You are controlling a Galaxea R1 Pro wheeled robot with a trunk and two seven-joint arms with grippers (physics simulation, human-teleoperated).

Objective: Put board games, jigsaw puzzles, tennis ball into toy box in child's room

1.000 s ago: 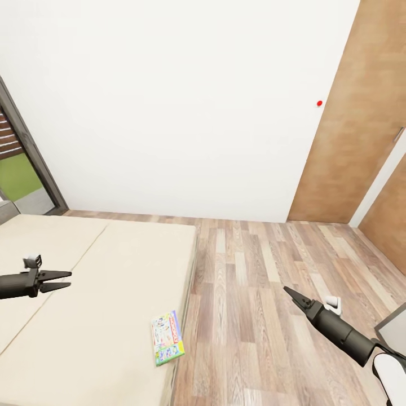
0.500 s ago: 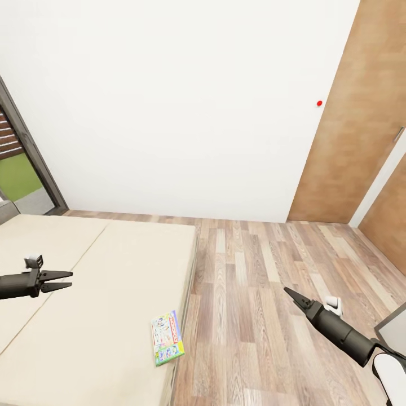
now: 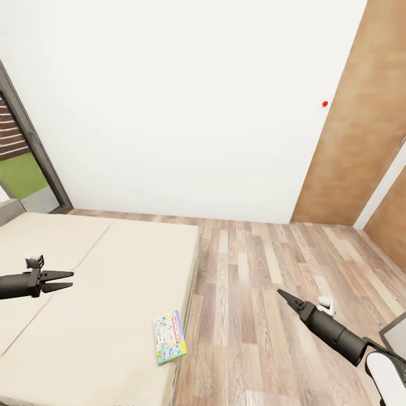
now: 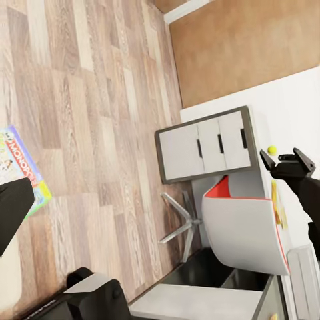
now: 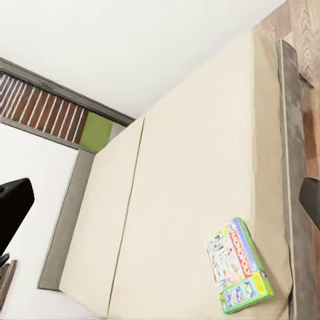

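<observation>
Bed (image 3: pixel 101 293) carries a green-edged board game (image 3: pixel 170 337) at 6 o'clock; left gripper (image 3: pixel 63 280) parted, empty; right gripper (image 3: pixel 283 296) open.

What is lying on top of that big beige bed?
One flat green-edged board game lies near the edge of the bed, by the wood floor. The rest of the visible mattress is bare; the bed's near part runs out of frame.

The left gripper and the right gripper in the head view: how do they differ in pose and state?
The left gripper hangs above the beige bed and points sideways toward the floor side; the right gripper hangs over the wood floor and points up-left toward the bed. The left gripper's fingers stand slightly apart, and the right gripper's are wide apart too. Both are dark and hold nothing.
</observation>
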